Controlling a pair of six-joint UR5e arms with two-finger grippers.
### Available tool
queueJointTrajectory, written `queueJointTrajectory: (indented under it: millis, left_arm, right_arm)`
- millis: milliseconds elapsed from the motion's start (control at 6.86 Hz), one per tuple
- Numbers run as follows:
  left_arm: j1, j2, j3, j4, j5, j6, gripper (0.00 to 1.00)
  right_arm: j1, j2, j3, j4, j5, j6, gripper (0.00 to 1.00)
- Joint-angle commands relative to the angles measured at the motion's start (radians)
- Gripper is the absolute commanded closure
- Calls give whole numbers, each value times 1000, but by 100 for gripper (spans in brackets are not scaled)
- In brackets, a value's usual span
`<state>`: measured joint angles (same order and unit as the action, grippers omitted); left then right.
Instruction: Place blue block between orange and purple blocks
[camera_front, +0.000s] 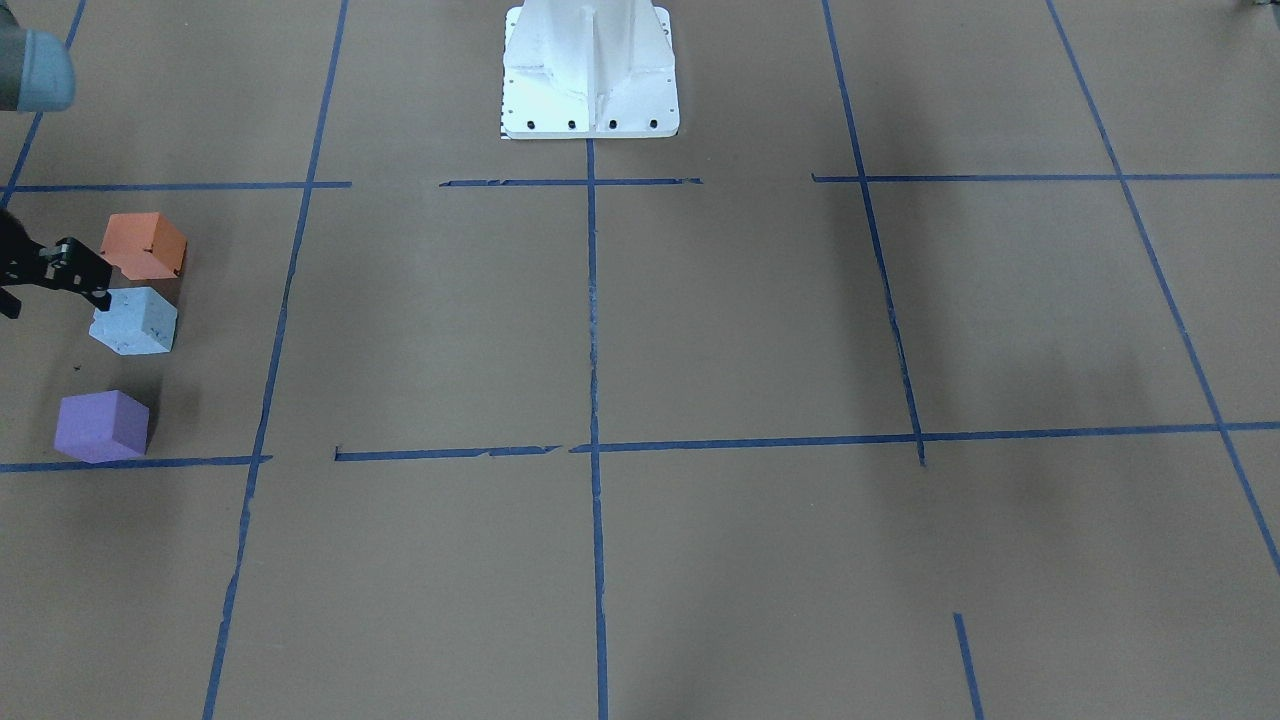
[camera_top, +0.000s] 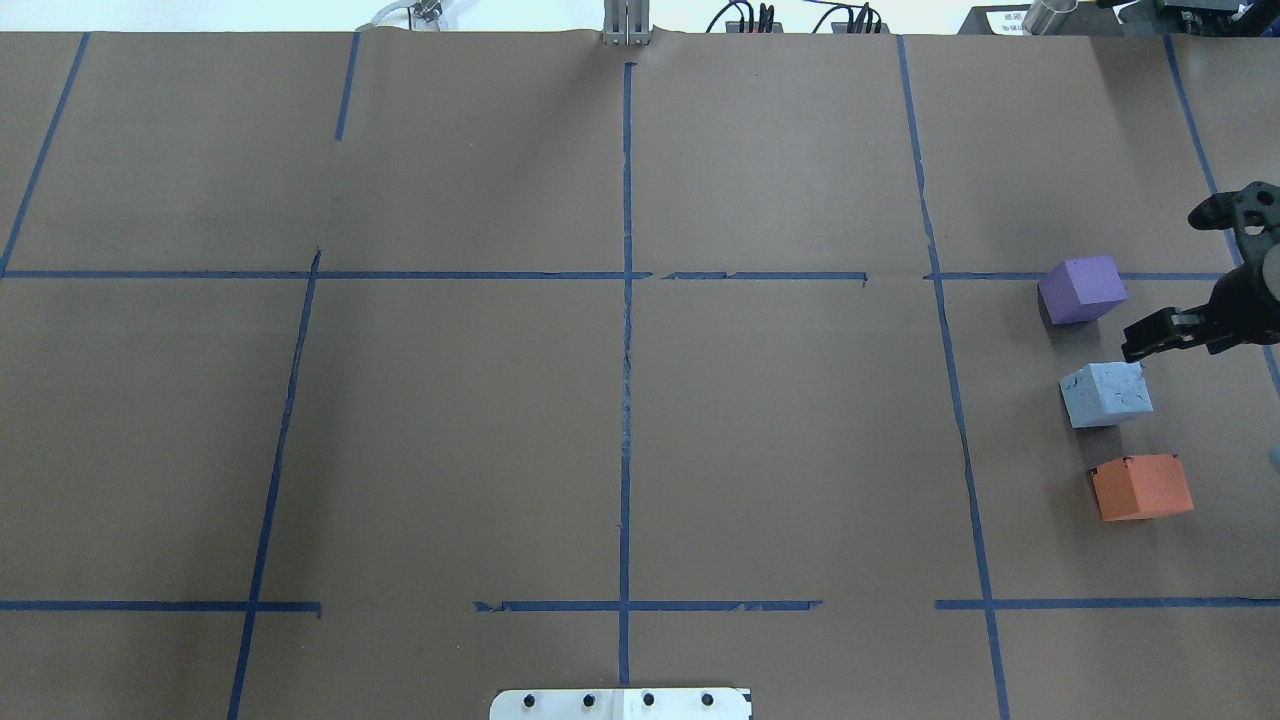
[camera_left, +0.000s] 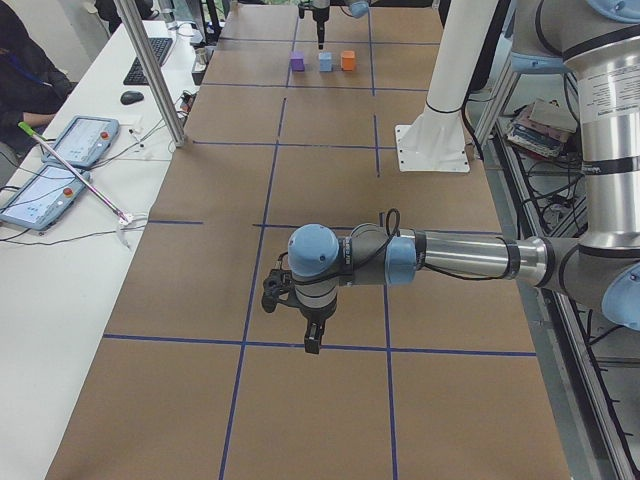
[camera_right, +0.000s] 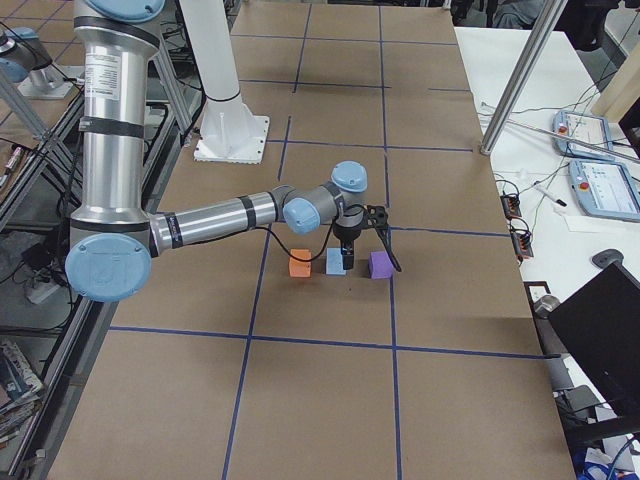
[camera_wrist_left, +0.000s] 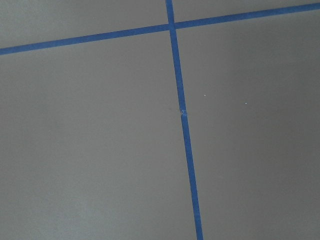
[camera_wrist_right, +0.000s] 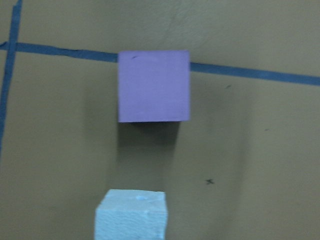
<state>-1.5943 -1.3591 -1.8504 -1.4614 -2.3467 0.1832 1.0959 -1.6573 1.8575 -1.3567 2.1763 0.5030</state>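
Observation:
The blue block (camera_top: 1106, 394) sits on the table at the far right of the overhead view. It lies in a row between the purple block (camera_top: 1082, 290) and the orange block (camera_top: 1142, 487), apart from both. My right gripper (camera_top: 1163, 284) is open and empty, raised just to the right of the purple and blue blocks. The right wrist view shows the purple block (camera_wrist_right: 154, 85) and the top of the blue block (camera_wrist_right: 131, 215), with no fingers in it. My left gripper (camera_left: 310, 330) hangs over bare table far from the blocks; I cannot tell whether it is open.
The white robot base (camera_front: 590, 80) stands at the table's middle edge. Blue tape lines (camera_top: 626, 300) divide the brown table. A side desk with tablets (camera_left: 70, 150) and a metal pole (camera_left: 150, 70) run along one long edge.

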Motion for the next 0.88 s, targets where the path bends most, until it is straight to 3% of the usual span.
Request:
queueJointTrajectory:
  millis: [0, 292, 438, 729]
  left_arm:
    - [0, 0, 2, -13, 3, 5, 0]
    - [0, 2, 11, -31, 6, 7, 0]
    - [0, 3, 14, -31, 6, 9, 0]
    - [-1, 9, 10, -25, 13, 2, 0]
  right_arm:
    - [236, -4, -4, -222, 43, -441, 0]
    - [445, -6, -6, -449, 99, -791, 0]
    - [517, -9, -1, -516, 100, -835, 0]
    - [519, -36, -10, -527, 158, -799, 1]
